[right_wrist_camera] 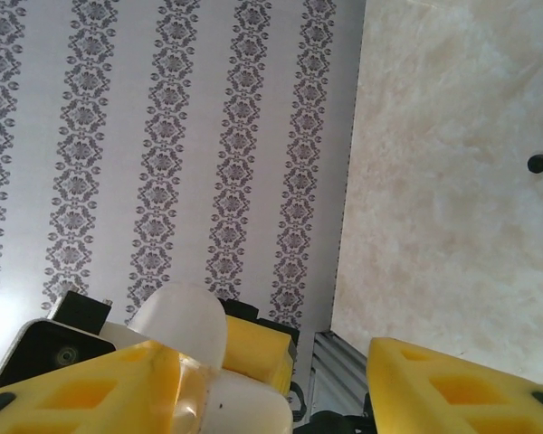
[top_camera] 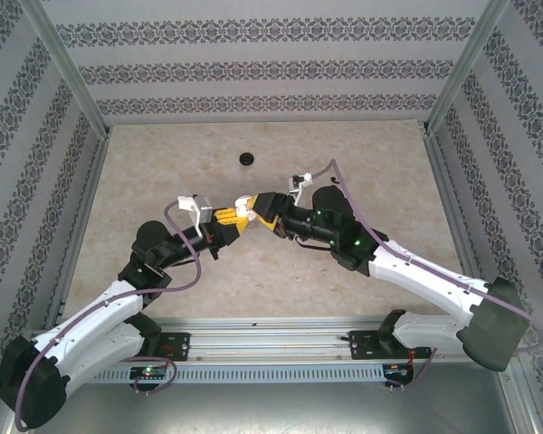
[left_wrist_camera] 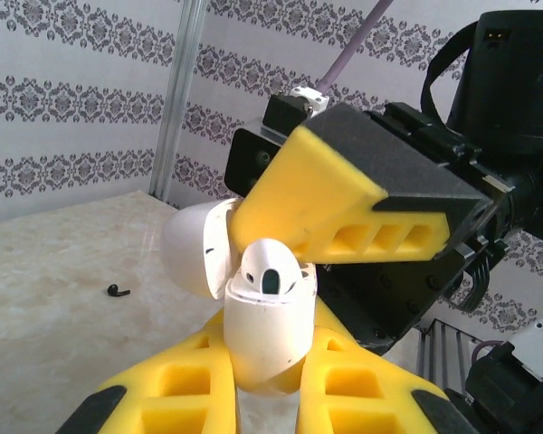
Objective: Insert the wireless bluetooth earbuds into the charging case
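My left gripper (left_wrist_camera: 270,348) is shut on a white charging case (left_wrist_camera: 264,316) and holds it upright above the table, its lid (left_wrist_camera: 192,249) swung open to the left. A white earbud (left_wrist_camera: 270,269) sits in the case's mouth, its top still showing above the rim. One yellow finger (left_wrist_camera: 344,199) of my right gripper lies right over the earbud and the lid hinge. The right gripper (right_wrist_camera: 271,354) is open, its left finger against the case (right_wrist_camera: 244,407) and lid (right_wrist_camera: 181,316). A black earbud (top_camera: 246,159) lies alone on the far table. Both grippers meet at mid-table, left (top_camera: 232,216) and right (top_camera: 255,206).
The black earbud (left_wrist_camera: 118,290) lies about straight beyond the case, and shows at the right edge as a black earbud (right_wrist_camera: 538,163) in the right wrist view. Patterned walls and metal posts (top_camera: 72,77) close in the beige table (top_camera: 163,163) on three sides.
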`<state>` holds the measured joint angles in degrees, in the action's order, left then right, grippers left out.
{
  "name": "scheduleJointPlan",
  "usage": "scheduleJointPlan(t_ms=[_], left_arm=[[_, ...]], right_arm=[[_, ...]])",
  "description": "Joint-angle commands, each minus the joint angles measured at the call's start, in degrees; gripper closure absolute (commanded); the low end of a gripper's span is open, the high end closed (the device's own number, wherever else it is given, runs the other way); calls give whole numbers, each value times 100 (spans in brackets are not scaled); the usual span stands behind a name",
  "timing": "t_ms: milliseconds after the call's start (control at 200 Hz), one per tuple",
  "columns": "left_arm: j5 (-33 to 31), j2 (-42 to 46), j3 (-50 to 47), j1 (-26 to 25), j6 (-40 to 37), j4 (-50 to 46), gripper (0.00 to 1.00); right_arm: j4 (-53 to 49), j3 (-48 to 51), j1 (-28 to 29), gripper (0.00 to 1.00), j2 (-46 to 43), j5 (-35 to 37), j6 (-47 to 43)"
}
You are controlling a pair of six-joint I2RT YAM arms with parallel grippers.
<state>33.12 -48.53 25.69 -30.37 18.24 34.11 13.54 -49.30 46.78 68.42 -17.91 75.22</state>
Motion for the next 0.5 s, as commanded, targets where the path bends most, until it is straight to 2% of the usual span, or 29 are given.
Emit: scheduleJointPlan(t_ms=[0, 165, 270, 495], left_arm=[[-7, -54, 204, -31, -31, 491, 100], [-8, -152, 224, -31, -9, 552, 100], [34, -200, 226, -31, 28, 553, 96], [253, -264, 283, -30, 109, 510, 89]], right_arm=[[478, 25, 81, 48, 82, -170, 219], [617, -9, 94, 61, 197, -265, 327], [662, -18, 94, 71, 207, -266, 344], [747, 61, 94, 82, 154, -187, 306]])
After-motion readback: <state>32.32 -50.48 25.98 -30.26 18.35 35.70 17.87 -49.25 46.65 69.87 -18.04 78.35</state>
